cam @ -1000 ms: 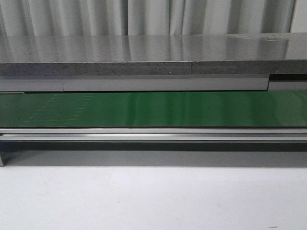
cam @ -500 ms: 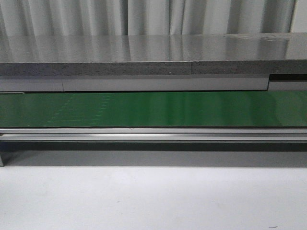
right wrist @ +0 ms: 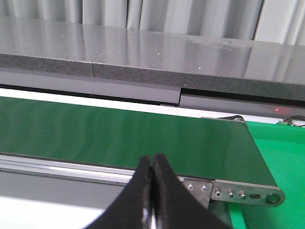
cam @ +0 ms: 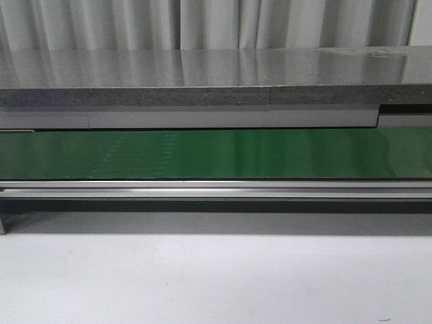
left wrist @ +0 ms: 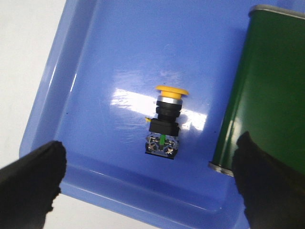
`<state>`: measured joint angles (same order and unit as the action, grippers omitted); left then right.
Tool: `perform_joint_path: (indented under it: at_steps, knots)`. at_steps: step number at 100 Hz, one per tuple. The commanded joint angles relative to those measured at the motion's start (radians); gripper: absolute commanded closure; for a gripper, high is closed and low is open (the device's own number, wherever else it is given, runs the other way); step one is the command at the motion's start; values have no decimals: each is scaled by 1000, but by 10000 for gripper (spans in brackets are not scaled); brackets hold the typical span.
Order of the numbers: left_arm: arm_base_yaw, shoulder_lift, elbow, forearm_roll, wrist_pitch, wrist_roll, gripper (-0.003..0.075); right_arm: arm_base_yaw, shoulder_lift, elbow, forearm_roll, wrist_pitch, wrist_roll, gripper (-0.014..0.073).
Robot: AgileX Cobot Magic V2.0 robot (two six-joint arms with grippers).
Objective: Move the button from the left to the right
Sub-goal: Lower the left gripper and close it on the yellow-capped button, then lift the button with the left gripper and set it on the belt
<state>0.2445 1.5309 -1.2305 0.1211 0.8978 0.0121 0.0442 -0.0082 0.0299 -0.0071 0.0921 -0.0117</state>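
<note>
The button (left wrist: 165, 121), a yellow cap on a black body with a small green mark, lies on its side in a blue tray (left wrist: 95, 62) in the left wrist view. My left gripper (left wrist: 152, 179) hangs open above the tray, its two black fingers (left wrist: 33, 176) spread wide on either side of the button and apart from it. In the right wrist view my right gripper (right wrist: 153, 164) is shut on nothing, held in front of the green conveyor belt (right wrist: 119, 133). Neither gripper nor the button shows in the front view.
The end of the green conveyor belt (left wrist: 271, 90) with its metal edge lies beside the tray. The belt (cam: 216, 154) runs across the front view with a metal rail (cam: 216, 189) before it and a grey counter (cam: 216, 74) behind. A bright green surface (right wrist: 281, 157) lies past the belt's right end.
Faint marks on the green belt have shifted to the right in the front view. Nothing else has visibly changed.
</note>
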Motion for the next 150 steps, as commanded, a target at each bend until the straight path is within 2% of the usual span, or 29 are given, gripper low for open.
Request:
perform_joint_path:
  at_steps: [1,56,129,141,150]
  knots:
    - [17,2,-32,1,-55,-1,75,3,-18,0,-11,-74,0,662]
    - [21,198,-32,-53,-74,31,75,3,-18,0,-11,-74,0,662]
    - [21,360,-32,-63,-125,31,79,3,-18,0,-11,-74,0,662]
    - [21,367,-32,-68,-125,31,136,3,-18,0,-11,-74,0,662]
    - [21,367,-32,-68,-125,31,236,3,-18,0,-11,-74,0,662]
